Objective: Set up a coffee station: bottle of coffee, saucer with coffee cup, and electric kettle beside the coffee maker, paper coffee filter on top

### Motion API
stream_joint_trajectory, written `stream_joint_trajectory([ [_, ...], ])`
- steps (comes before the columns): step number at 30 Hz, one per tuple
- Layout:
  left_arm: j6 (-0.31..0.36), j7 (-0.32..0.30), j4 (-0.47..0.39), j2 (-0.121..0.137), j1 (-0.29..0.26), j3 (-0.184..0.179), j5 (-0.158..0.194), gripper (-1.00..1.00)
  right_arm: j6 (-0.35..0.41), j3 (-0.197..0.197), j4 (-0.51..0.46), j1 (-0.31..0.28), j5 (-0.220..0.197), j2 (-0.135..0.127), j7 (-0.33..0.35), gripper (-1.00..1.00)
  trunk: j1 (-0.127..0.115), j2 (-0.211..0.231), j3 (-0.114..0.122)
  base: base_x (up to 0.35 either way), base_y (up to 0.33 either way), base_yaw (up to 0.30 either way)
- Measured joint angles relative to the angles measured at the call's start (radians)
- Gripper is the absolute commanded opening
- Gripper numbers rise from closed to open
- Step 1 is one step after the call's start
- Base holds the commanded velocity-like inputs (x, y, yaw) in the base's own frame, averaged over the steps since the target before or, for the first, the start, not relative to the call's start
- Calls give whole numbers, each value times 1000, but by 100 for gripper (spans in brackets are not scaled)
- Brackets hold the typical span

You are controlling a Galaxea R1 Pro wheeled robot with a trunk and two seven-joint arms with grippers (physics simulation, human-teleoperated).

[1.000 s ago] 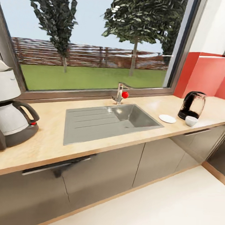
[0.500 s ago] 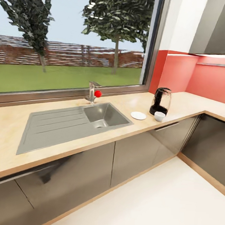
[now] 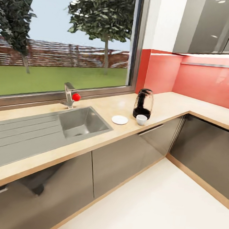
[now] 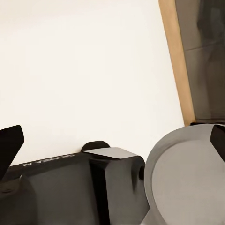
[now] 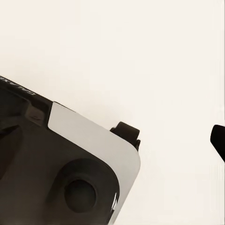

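Countertop (image 3: 163, 103) layout: electric kettle (image 3: 143, 103), coffee cup (image 3: 141, 119) and saucer (image 3: 120, 119) cluster closely, leaving narrow gaps. Open counter lies beyond the kettle toward the corner. Sink (image 3: 83, 122) and faucet (image 3: 69, 95) bound the saucer's left side.

Sink (image 3: 41, 129) drainboard — cut off at the head view's left edge. Kettle (image 3: 143, 103) base partly hidden behind the cup (image 3: 141, 119). Both wrist views — finger tips barely enter frame, jaw state undeterminable.

A steel sink (image 3: 41, 129) and red-knobbed faucet (image 3: 70, 96) sit below the window (image 3: 65, 38).
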Motion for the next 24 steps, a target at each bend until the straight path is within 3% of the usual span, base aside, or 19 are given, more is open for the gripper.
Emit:
stream_joint_trajectory([
  [24,0,3,0,0,0,0,0,100,0,0,0,0,0,0,0,100,0,0,0,239,-258,-260],
])
